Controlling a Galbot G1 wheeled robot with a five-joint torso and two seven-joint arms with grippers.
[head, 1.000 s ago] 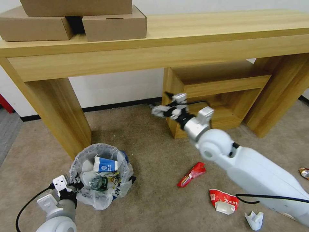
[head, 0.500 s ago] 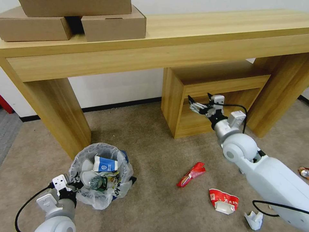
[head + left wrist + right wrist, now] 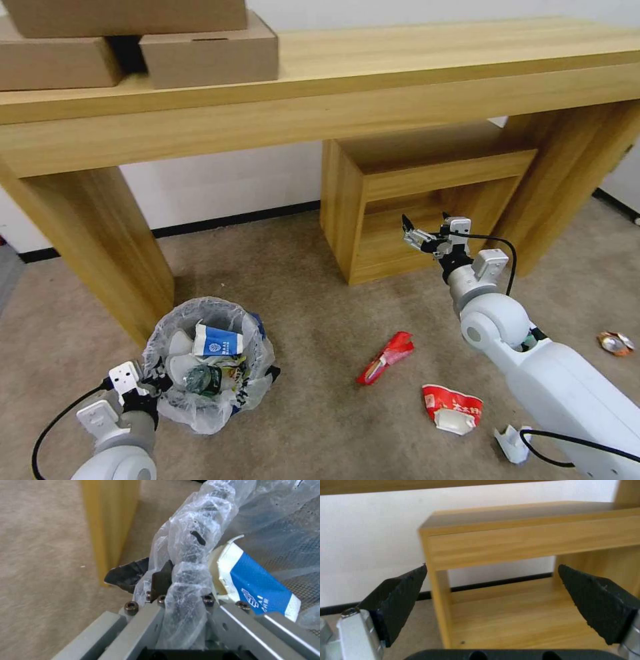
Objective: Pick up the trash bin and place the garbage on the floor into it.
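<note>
1. My left gripper (image 3: 152, 392) is pinched on the bag-wrapped rim of the trash bin (image 3: 208, 363), at the carpet's left, beside the wooden table leg (image 3: 100, 240); a blue-white carton (image 3: 217, 340) lies inside.
2. On the beige floor (image 3: 313, 313) at centre lie a red wrapper (image 3: 385, 357) and a red-and-white packet (image 3: 452, 408).
3. My right gripper (image 3: 424, 235) hangs above them, fingers spread wide, facing the low wooden shelf unit (image 3: 427, 200).
4. A crushed can (image 3: 615, 343) lies far right.
</note>
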